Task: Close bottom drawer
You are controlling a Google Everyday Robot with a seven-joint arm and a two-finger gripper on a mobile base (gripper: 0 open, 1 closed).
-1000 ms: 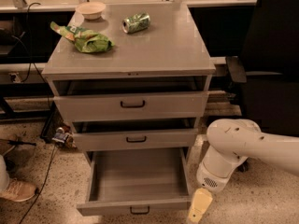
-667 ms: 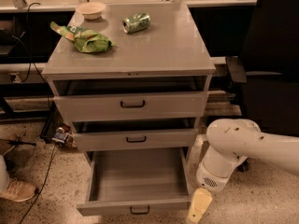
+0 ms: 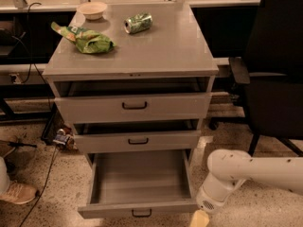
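Whether the gripper is open or closed cannot be told; it sits at the bottom edge, just right of the bottom drawer. That drawer, lowest in the grey cabinet, is pulled far out toward the frame's bottom, grey floor showing, front panel running left to right, handle facing the camera. Upper left, the cabinet top bears a green bag, can and bowl.

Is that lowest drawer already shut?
No, the bottom drawer is pulled far out with its inside showing, and the gripper sits low beside its front corner on the chair's side.
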